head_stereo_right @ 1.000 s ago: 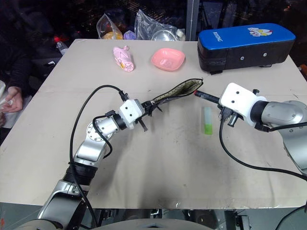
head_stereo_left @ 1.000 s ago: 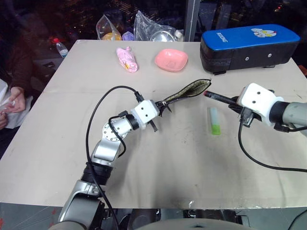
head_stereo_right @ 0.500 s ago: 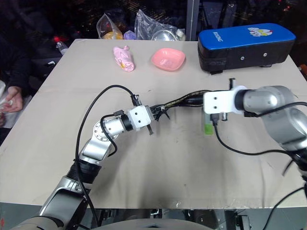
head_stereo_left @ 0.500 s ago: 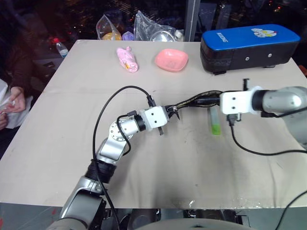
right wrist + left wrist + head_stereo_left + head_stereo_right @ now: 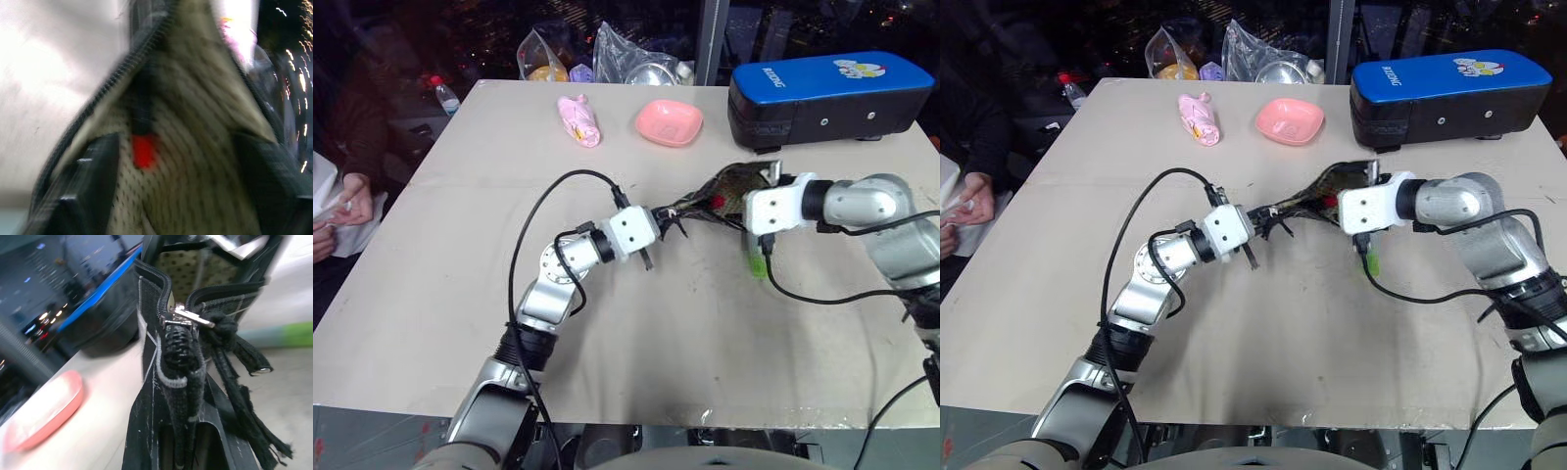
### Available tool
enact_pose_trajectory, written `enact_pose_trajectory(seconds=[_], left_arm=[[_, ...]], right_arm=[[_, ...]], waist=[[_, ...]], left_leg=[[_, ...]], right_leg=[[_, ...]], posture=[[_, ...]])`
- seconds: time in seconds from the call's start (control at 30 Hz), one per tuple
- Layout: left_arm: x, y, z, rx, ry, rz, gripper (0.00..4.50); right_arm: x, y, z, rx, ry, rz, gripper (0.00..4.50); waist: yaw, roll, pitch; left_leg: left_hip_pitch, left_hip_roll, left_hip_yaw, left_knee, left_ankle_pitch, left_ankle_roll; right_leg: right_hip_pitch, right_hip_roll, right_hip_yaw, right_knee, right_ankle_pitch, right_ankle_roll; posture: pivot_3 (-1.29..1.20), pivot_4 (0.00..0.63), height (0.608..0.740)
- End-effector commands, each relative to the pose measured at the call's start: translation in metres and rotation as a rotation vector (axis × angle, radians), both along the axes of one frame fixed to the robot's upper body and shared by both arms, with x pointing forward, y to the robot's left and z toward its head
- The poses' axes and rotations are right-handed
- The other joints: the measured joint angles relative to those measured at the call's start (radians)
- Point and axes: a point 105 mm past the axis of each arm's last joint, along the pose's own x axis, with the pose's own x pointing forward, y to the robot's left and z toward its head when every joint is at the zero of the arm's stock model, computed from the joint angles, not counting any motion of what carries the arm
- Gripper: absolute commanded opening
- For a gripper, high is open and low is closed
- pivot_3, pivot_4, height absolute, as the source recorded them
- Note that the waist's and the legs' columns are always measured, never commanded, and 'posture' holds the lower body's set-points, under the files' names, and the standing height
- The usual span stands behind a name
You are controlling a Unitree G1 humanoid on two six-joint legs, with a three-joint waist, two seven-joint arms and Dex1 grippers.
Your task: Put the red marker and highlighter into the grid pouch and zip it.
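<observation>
Lying inside the open pouch [image 5: 195,161] at frame centre, the marker [image 5: 143,142] is flanked by the wide-spread right gripper [image 5: 176,191]; the pouch's zipper end is pinched by the left gripper [image 5: 658,221].

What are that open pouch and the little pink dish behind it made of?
The grid pouch looks like woven black fabric: coarse weave, frayed cord, a coil zipper with a shiny metal-looking slider. Its tan lining seems a dotted mesh cloth. The pink dish looks like smooth moulded plastic with a soft sheen, though glazed ceramic is possible.
</observation>
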Motion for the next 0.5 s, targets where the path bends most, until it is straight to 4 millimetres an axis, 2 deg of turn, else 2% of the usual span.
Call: enact_pose_trajectory(seconds=[0.03, 0.13, 0.27, 0.4, 0.5], left_arm=[[0.003, 0.013, 0.009, -0.050, -0.016, 0.055, 0.00], [0.005, 0.017, 0.010, -0.067, -0.009, 0.078, 0.00], [0.008, 0.022, 0.015, -0.086, -0.016, 0.106, 0.00], [0.007, 0.020, 0.016, -0.078, -0.019, 0.100, 0.00], [0.006, 0.019, 0.017, -0.075, -0.020, 0.094, 0.00]], right_arm=[[-0.019, -0.009, 0.026, 0.264, 0.105, -0.082, 4.45], [-0.020, -0.024, 0.006, 0.418, 0.250, -0.253, 4.45], [-0.023, -0.034, -0.045, 0.598, 0.411, -0.551, 4.45], [-0.032, -0.043, -0.099, 0.694, 0.521, -0.828, 4.45], [-0.037, -0.037, -0.116, 0.740, 0.588, -0.898, 4.45]], waist=[[0.000, 0.000, 0.000], [0.003, 0.000, 0.000], [0.008, -0.001, -0.001], [0.008, -0.001, -0.001], [0.006, -0.001, -0.001]], left_leg=[[0.000, 0.000, 0.000, 0.000, 0.000, 0.000], [0.000, 0.000, -0.001, 0.000, 0.000, 0.000], [0.000, 0.000, -0.001, 0.000, 0.000, 0.000], [0.000, -0.001, -0.001, 0.000, 0.000, 0.000], [0.000, -0.001, -0.001, 0.000, 0.000, 0.000]], right_leg=[[0.000, 0.000, 0.000, 0.000, 0.000, 0.000], [0.001, -0.001, 0.000, 0.000, 0.000, 0.000], [0.001, -0.001, 0.000, 0.001, 0.000, 0.000], [0.000, 0.000, 0.000, 0.001, 0.000, 0.000], [0.000, 0.000, 0.001, 0.001, 0.000, 0.000]], posture=[[0.00, 0.150, 0.740], [0.00, 0.150, 0.740], [0.00, 0.150, 0.740], [0.00, 0.150, 0.740], [0.00, 0.150, 0.740]])
